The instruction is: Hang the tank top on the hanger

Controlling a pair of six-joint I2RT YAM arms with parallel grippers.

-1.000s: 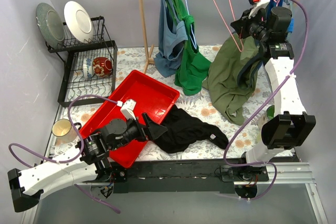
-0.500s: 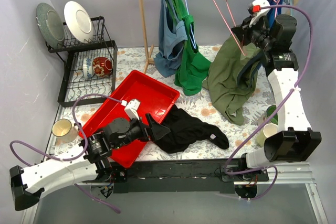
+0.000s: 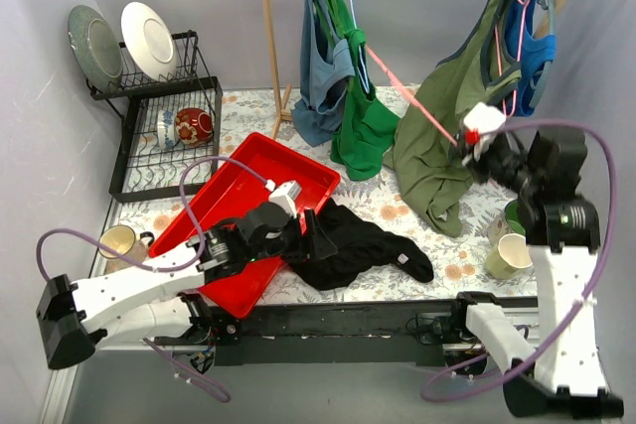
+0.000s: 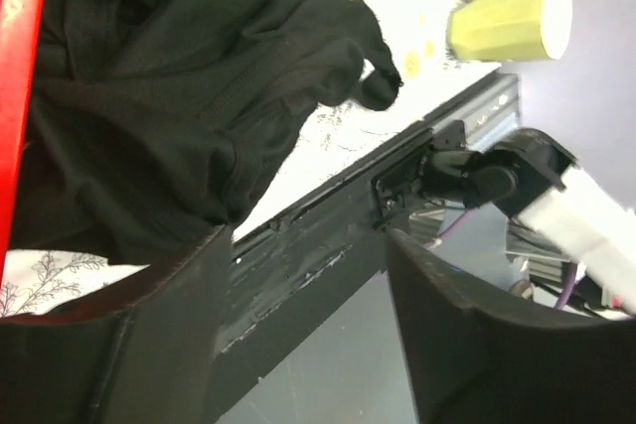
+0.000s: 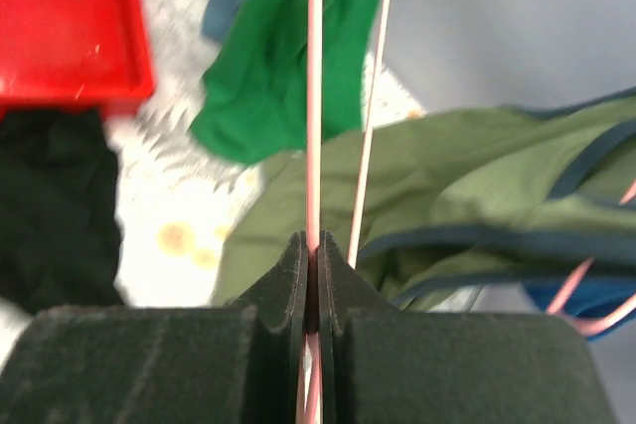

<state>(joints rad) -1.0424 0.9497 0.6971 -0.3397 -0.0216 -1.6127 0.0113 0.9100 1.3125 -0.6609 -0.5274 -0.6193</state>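
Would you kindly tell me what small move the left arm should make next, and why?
Probably lower the left gripper onto the black tank top and close on a fold. Its jaws stand open right by the fabric, which lies beside the red tray, while the right gripper is shut on the pink hanger, so the garment is the piece not yet held.

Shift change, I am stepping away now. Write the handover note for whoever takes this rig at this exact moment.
Left gripper: open, holding nothing, hovering at the edge of the black tank top.
Right gripper: shut on the wire of the pink hanger, which is held slanting in the air.
The tank top lies crumpled on the table, against the red tray.
Done: hanger in hand.
Left: grasp the tank top, lift it and work the hanger through it.
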